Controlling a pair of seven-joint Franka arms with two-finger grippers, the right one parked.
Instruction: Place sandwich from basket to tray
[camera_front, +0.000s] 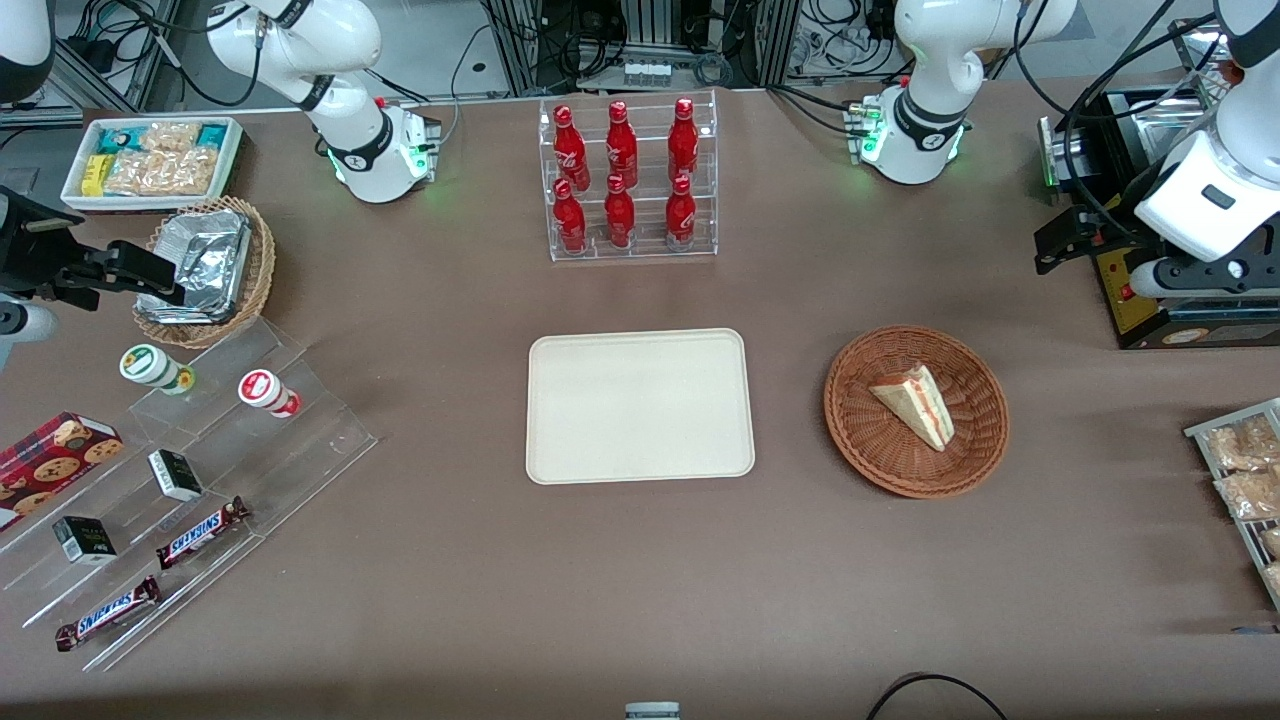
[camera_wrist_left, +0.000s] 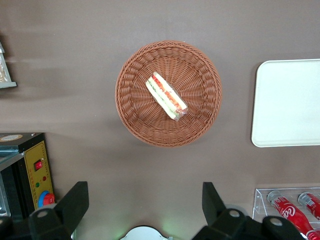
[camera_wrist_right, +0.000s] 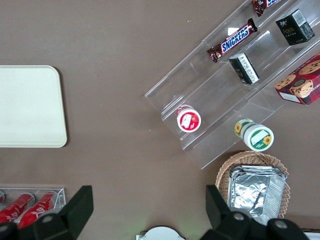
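The sandwich (camera_front: 915, 403) (camera_wrist_left: 166, 96), a pale bread wedge with red and green filling, lies in the reddish-brown wicker basket (camera_front: 880, 440) (camera_wrist_left: 135, 100). The cream tray (camera_front: 640, 405) (camera_wrist_left: 290, 102) sits flat beside the basket, toward the parked arm's end, with nothing on it. My left gripper (camera_front: 1062, 242) (camera_wrist_left: 144, 200) hangs high above the table, farther from the front camera than the basket and toward the working arm's end. It is open wide, with only bare table showing between its fingers (camera_wrist_left: 75, 200).
A clear rack of red bottles (camera_front: 628, 180) (camera_wrist_left: 292, 210) stands farther from the front camera than the tray. A black box with a yellow panel (camera_front: 1130, 290) (camera_wrist_left: 25, 175) sits below my gripper. Snack packets (camera_front: 1245, 480) lie at the working arm's end; acrylic steps (camera_front: 200, 470) stand at the parked arm's.
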